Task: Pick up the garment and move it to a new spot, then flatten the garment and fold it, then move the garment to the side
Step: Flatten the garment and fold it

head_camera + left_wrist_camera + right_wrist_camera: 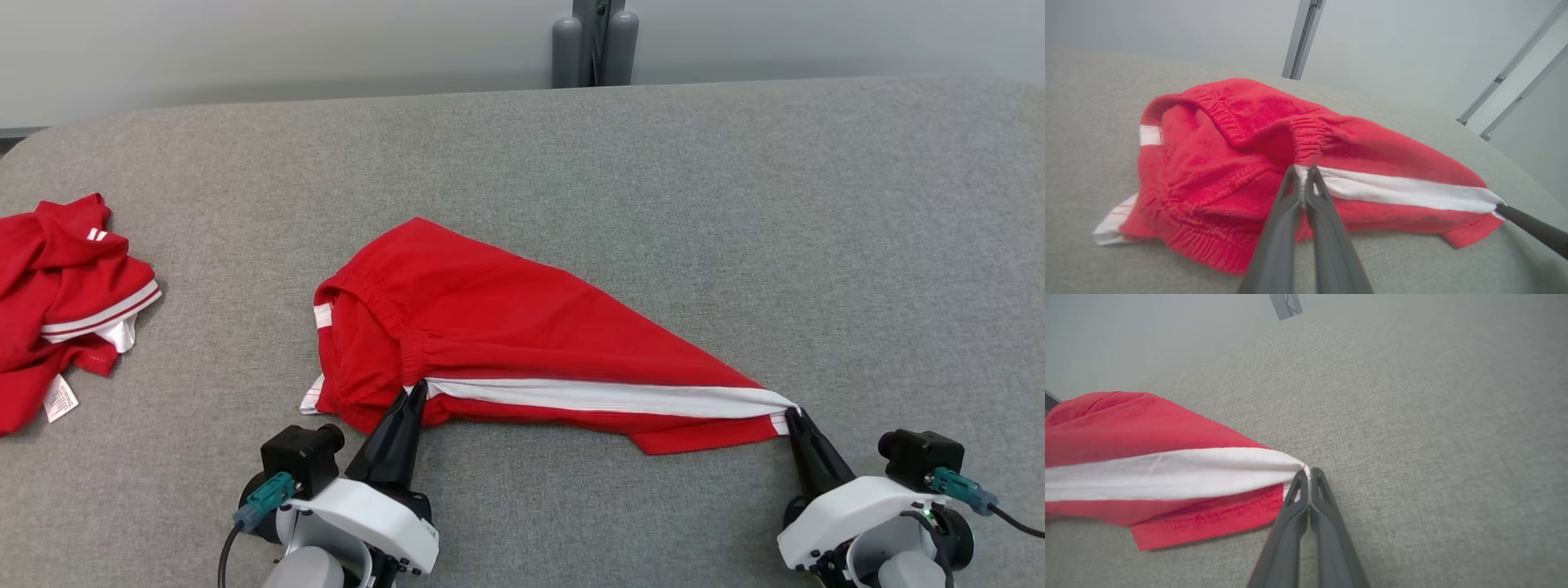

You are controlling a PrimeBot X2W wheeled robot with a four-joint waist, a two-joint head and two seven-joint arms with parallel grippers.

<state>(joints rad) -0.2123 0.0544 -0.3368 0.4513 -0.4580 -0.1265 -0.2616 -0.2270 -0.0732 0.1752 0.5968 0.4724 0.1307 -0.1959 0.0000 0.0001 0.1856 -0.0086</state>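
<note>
The garment (498,327) is a pair of red shorts with a white side stripe, lying crumpled on the grey table (735,204). My left gripper (418,389) is shut on the waistband end of the stripe, seen close in the left wrist view (1304,170) against the garment (1249,143). My right gripper (793,412) is shut on the hem end of the stripe, and the right wrist view shows its tips (1309,473) pinching the white corner of the garment (1147,465). The stripe runs taut between both grippers. The right gripper's finger (1531,230) also shows in the left wrist view.
Another red garment (57,302) with white trim and a tag lies bunched at the table's left edge. A grey post (593,45) stands behind the far edge. Bare grey cloth surface spreads to the right and far side.
</note>
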